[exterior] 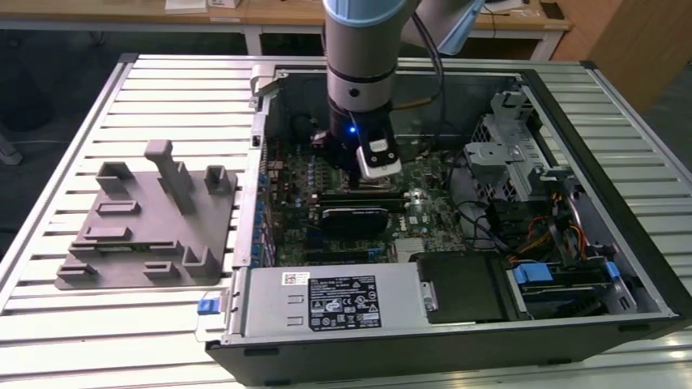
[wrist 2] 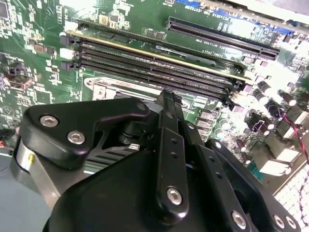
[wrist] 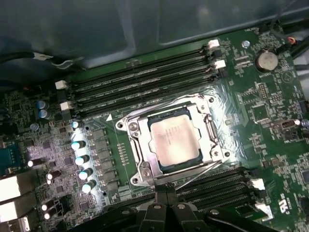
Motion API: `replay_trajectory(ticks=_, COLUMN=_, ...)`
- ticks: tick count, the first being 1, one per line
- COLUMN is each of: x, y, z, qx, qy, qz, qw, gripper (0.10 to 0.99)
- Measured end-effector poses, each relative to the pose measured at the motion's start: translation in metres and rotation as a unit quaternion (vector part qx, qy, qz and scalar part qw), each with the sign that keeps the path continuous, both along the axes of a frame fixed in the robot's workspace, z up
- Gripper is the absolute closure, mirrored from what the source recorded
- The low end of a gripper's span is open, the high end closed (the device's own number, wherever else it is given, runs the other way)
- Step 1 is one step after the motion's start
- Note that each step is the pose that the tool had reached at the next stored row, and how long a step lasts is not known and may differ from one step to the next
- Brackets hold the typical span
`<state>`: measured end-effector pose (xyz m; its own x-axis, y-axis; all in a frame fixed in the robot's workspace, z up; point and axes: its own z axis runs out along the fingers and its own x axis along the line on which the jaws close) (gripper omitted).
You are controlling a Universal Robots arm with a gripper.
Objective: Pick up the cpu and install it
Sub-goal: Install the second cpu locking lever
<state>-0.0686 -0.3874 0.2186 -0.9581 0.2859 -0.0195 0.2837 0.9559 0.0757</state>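
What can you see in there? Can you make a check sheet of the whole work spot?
Surface: slatted metal table holding an open computer case.
Job's things: cpu lies flat in the motherboard's socket, silvery top up.
Clutter: grey plastic tray with upright posts beside the case.
Grippers: gripper low over the motherboard, close beside the cpu; holding nothing seen.
Cables: coloured wires inside the case at the exterior view's right.
Surroundings: wooden desks behind the table.

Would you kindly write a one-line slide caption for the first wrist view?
The cpu lies seated in its open motherboard socket between the memory slots.
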Motion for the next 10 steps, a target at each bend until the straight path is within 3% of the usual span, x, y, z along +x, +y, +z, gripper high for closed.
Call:
replay_trajectory(ticks=6, x=-0.0022, y=-0.0028, z=-0.0019, qx=0.0011, qy=-0.0001, qz=0.021, qw=0.9998, gripper=0.98)
replay_trajectory(ticks=10, x=-0.0038, y=-0.0048, z=-0.0036, qx=0.0052, qy=-0.0002, qz=0.031, qw=0.9995, gripper=0.98)
